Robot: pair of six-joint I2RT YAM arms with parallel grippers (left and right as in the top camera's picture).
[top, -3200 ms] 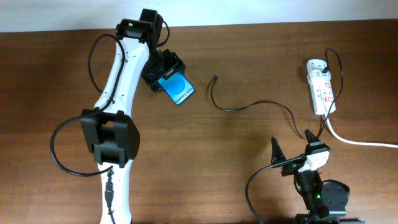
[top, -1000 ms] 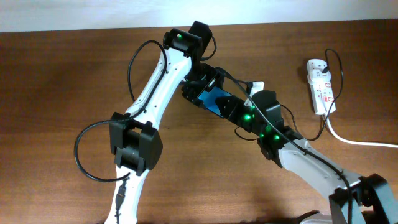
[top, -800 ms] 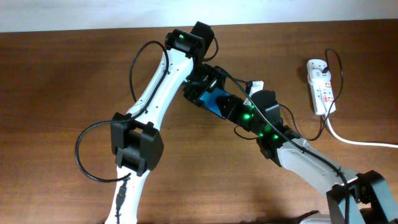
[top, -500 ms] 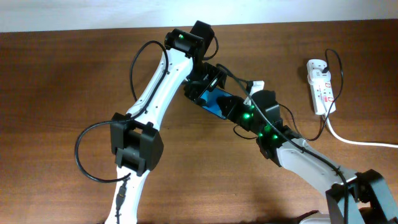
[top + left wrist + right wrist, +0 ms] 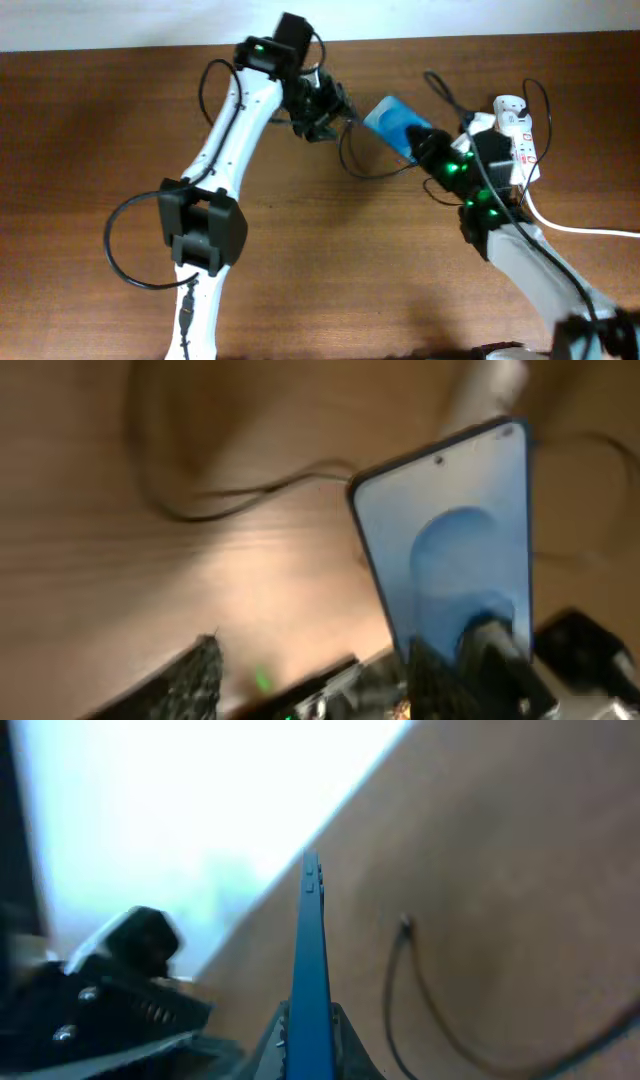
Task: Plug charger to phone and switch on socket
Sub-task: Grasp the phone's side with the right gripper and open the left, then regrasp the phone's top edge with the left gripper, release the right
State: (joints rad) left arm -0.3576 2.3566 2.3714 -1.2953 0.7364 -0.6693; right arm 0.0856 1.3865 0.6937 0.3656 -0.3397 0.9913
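The phone (image 5: 393,120), blue screen up, hangs tilted above the table with my right gripper (image 5: 424,146) shut on its lower end. In the right wrist view the phone (image 5: 310,950) stands edge-on between the two fingers of the right gripper (image 5: 310,1042). My left gripper (image 5: 326,108) is open, apart from the phone and to its left. In the left wrist view the phone (image 5: 450,540) faces the camera and nothing lies in the left gripper (image 5: 315,695). The charger (image 5: 352,163) lies looped on the wood, its tip (image 5: 405,924) free. The socket (image 5: 512,110) lies at the right, partly hidden.
A thick white cord (image 5: 590,228) runs from the socket off the right edge. The left arm (image 5: 225,130) crosses the table's left half. A white wall (image 5: 120,20) borders the far edge.
The phone has passed from my left gripper to my right one. The right arm has carried it right, toward the socket. The left gripper has let go and drawn back left.
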